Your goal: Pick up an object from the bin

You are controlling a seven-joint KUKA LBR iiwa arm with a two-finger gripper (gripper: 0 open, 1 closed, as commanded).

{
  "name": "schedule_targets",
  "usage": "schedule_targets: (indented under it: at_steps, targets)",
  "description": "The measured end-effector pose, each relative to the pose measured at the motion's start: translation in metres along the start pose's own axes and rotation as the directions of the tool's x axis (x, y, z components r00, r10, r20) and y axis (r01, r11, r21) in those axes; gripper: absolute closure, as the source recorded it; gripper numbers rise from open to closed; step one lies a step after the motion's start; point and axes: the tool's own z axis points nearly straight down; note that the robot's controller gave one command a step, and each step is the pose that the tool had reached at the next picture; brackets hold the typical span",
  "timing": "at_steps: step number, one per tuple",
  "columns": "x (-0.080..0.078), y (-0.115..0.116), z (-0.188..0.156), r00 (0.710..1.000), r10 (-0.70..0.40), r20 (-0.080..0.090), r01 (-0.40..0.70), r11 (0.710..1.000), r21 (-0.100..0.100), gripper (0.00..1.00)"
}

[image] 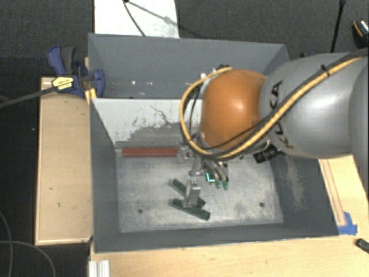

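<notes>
The arm [311, 114] reaches in from the right, with its orange cover [230, 111] above the middle of the bin [106, 178]. The jaws hang low over the floor, towards the front, at two dark green pieces. The short strip [177, 184] lies just to their left and the long strip [193, 209] lies slantwise just in front. Whether the jaws are open, closed or gripping either strip cannot be told. A red bar [149, 152] lies along the back wall, well apart.

The thick silver-grey metal arm [314, 111] reaches in from the right, ending in a rounded orange wrist cover [230, 114] with yellow and black cables [187, 117] looped around it. Below the cover, the small metal tool [193, 194] points downward.
</notes>
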Motion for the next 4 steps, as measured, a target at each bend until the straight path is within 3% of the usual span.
schedule_targets:
  at_steps: [1,2,3,4]
  targets:
    - [-0.02,-0.038,0.113,0.991,-0.13,0.001,0.13,0.991,0.001,0.0]
    - [0.008,0.003,0.108,0.981,0.193,0.002,-0.193,0.981,-0.002,0.0]
    - [0.018,-0.046,0.111,0.911,0.412,0.002,-0.412,0.911,0.001,0.0]
    - [0.018,-0.044,0.11,0.911,0.413,0.002,-0.413,0.911,-0.002,1.0]
